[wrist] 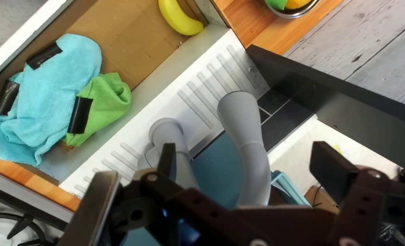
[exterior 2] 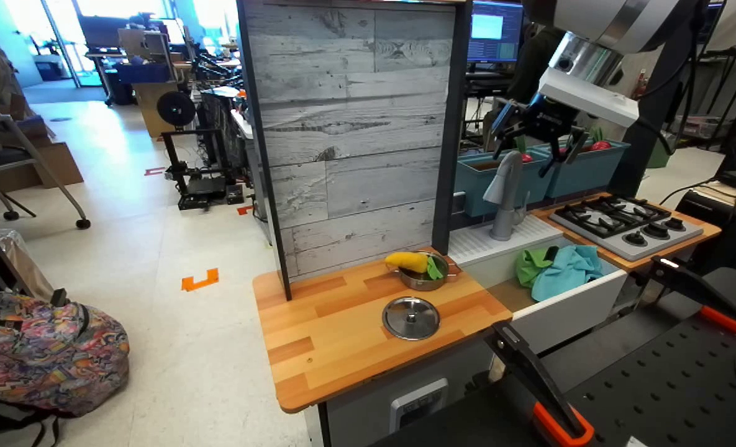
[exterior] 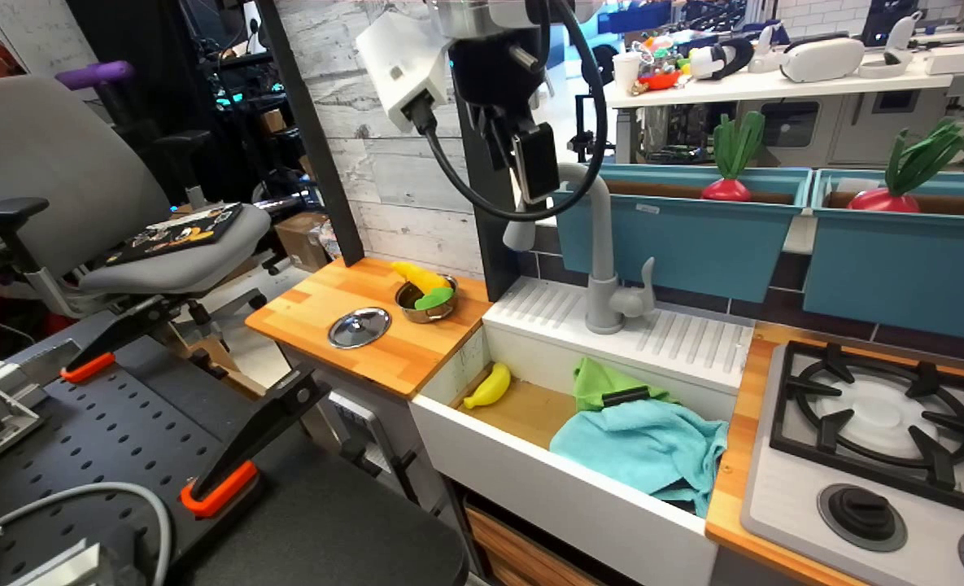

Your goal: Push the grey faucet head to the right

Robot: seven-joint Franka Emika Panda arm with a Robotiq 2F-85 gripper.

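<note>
Black two-fingered tool [wrist: 246,153], spread wide, is hovering near the matte grey gooseneck faucet head [wrist: 242,119], presumably for pushing.

In an exterior view, the rectangular glass window [exterior 2: 122,7] was bleached white, with bluish glare on the pale cream floor [exterior 2: 150,248]. The round polished metal lid [exterior: 359,327] gleamed, while the pale wood backdrop [exterior: 148,32] was evenly lit. In the wrist view, the matte grey gooseneck tap [wrist: 255,157] showed soft shading.
</note>
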